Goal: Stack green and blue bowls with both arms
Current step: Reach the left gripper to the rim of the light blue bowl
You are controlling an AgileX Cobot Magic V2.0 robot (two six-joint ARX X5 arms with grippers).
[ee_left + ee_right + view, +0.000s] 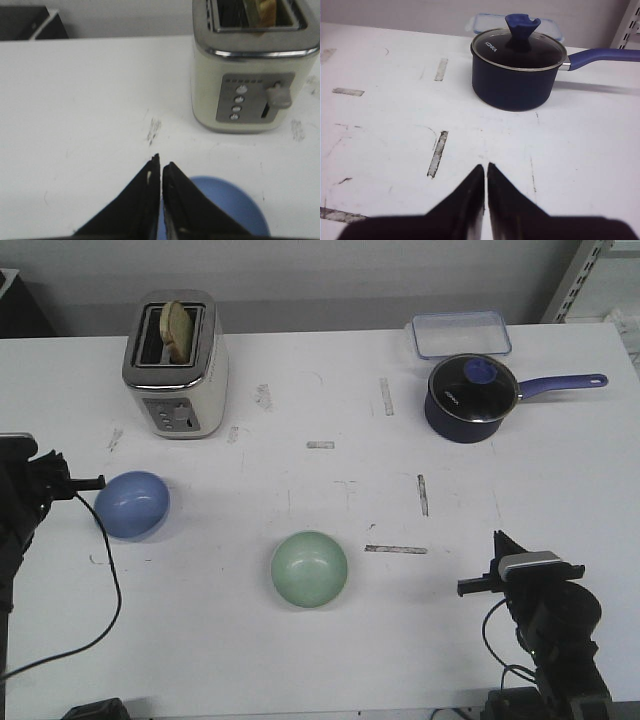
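The light blue bowl sits upright on the white table at the left. The pale green bowl sits upright near the front middle, apart from it. My left gripper is shut and empty, just left of the blue bowl's rim. In the left wrist view its fingers are closed together, with the blue bowl below and beside them. My right gripper is shut and empty at the front right, well right of the green bowl. In the right wrist view it is over bare table; no bowl shows there.
A cream toaster holding a slice of toast stands behind the blue bowl and also shows in the left wrist view. A dark navy saucepan with lid and long handle stands at the back right, with a clear lidded container behind it. A cable trails from the left arm.
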